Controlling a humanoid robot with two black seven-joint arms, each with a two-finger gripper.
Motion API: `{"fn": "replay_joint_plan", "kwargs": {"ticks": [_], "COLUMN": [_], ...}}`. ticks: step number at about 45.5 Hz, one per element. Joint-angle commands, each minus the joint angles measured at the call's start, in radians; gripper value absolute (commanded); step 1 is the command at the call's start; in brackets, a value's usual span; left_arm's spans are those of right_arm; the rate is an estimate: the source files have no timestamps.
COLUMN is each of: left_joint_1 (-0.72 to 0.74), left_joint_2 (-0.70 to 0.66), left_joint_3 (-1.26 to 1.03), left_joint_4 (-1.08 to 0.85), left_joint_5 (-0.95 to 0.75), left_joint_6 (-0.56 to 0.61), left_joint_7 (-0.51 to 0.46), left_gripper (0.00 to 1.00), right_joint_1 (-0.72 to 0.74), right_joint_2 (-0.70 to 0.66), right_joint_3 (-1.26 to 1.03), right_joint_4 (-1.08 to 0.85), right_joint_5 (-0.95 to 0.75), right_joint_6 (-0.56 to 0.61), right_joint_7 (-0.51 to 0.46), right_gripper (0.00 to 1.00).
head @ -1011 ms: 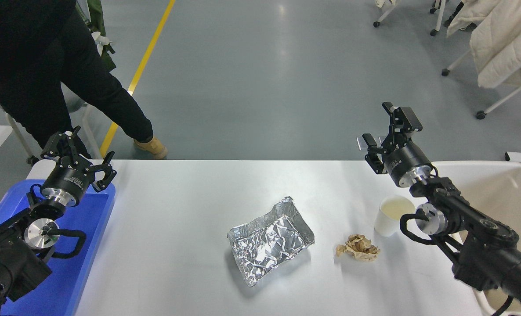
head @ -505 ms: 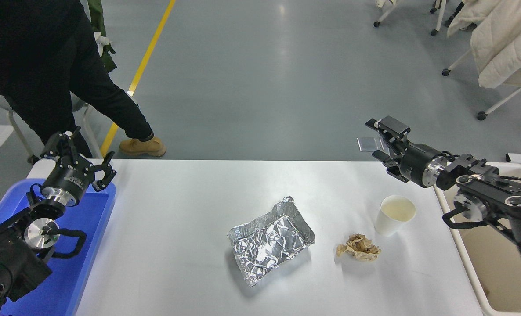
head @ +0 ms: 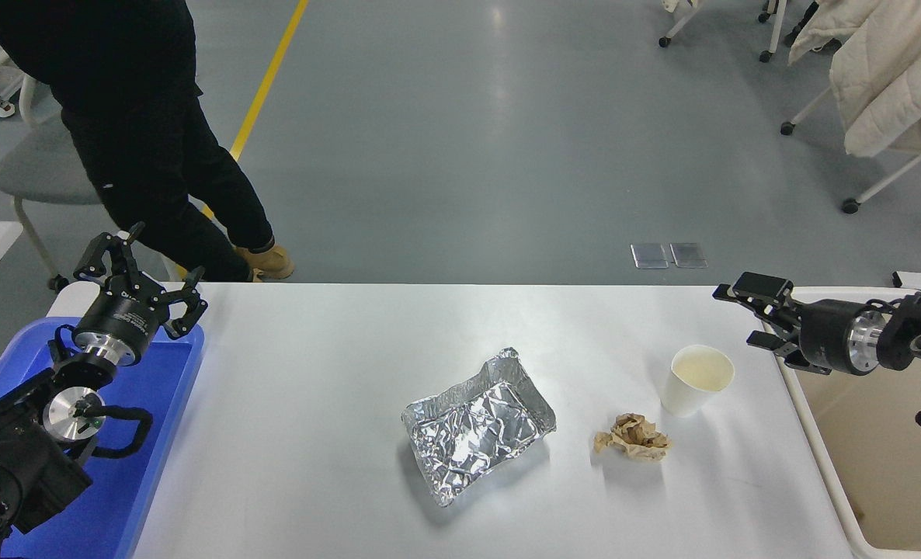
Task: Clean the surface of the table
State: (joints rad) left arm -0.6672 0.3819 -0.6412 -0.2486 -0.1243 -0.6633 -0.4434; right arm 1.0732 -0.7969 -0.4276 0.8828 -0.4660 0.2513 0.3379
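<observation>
Your right gripper at the frame's right edge has its fingers spread, empty, above the bench edge by the beige bin. Your left gripper, lower left over the blue tray, is spread too. The white bench fills the lower centre: one paper cup, one crumpled paper wad, one foil tray.

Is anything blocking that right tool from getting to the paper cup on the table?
Nothing visible. The right tool hangs open over the table surface's right edge, and only bare tabletop lies between it and the paper cup.
</observation>
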Motion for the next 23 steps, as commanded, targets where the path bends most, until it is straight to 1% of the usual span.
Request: {"fn": "replay_joint_plan", "kwargs": {"ticks": [1, 23], "left_joint_1": [0.000, 0.000], "left_joint_2": [0.000, 0.000], "left_joint_3": [0.000, 0.000], "left_joint_4": [0.000, 0.000], "left_joint_5": [0.000, 0.000], "left_joint_6": [0.001, 0.001], "left_joint_7": [0.000, 0.002], "left_gripper": [1.00, 1.00], "right_joint_1": [-0.029, -0.022], "right_joint_2": [-0.005, 0.030], "right_joint_3": [-0.071, -0.062], "right_joint_4": [-0.002, -0.005], "right_joint_5": [-0.006, 0.007], "right_joint_6": [-0.004, -0.013], "right_joint_7": [0.000, -0.002], "right_gripper": [1.00, 1.00]}}
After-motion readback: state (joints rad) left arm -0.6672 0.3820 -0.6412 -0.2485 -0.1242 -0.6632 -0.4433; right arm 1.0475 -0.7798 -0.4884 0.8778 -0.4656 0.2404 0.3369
